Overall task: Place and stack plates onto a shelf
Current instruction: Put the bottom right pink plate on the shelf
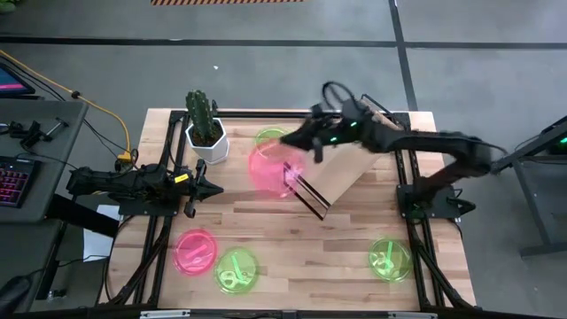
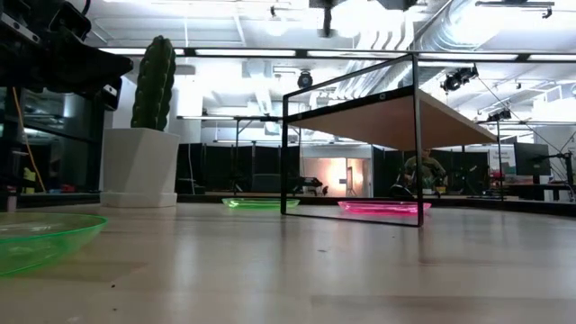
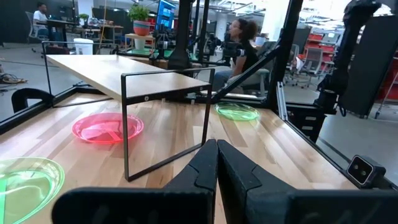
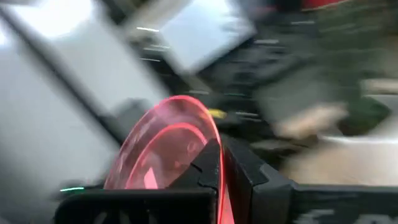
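My left gripper (image 1: 215, 188) waits clenched and empty by the cactus pot (image 1: 206, 142), clear of the work. Two plates, pink (image 1: 195, 251) and green (image 1: 236, 269), lie at the bench's (image 1: 328, 252) near-left. My right gripper (image 1: 297, 146) pinches a pink plate (image 1: 270, 168) by its rim beside the shelf (image 1: 341, 173), presumably for placing. Its wrist view is smeared; the far green plate (image 1: 270, 137) is half-hidden.

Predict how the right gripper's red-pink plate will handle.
The red-pink plate looks thin and translucent, so probably light and flexible. The right gripper pinches only its rim, so the glossy plastic might slip or droop. The left gripper waits near the cactus.
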Controlling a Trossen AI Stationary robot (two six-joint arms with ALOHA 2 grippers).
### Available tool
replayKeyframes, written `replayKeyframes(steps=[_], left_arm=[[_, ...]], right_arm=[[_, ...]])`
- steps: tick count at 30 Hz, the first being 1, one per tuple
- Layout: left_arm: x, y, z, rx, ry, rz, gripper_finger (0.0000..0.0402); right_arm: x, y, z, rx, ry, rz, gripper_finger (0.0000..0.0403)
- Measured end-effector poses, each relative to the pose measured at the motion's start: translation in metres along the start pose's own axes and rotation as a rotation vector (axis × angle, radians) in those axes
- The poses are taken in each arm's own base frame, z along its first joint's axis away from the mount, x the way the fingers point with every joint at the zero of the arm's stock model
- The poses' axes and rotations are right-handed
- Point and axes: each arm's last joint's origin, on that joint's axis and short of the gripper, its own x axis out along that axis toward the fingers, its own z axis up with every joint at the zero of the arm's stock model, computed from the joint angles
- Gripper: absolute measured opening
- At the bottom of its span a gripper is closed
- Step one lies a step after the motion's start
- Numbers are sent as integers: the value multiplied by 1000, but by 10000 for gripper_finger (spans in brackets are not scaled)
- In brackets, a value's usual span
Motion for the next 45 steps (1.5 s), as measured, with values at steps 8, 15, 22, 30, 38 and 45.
replayKeyframes(steps=[8,15,22,30,38,45], left_arm=[[0,0,0,0,0,0,1],[0,0,0,0,0,0,1],[0,0,0,0,0,0,1],[0,0,0,0,0,0,1],[0,0,0,0,-1,0,1],[0,0,0,0,0,0,1]], right_arm=[[-116,34,9,6,9,-749,0],[-194,49,-9,145,-135,-1260,0],[-205,33,-36,225,-216,-1492,0],[-199,-7,-90,382,-416,-1608,0],[-192,-32,-116,459,-536,-1569,0],[-193,-35,-114,458,-551,-1577,0]])
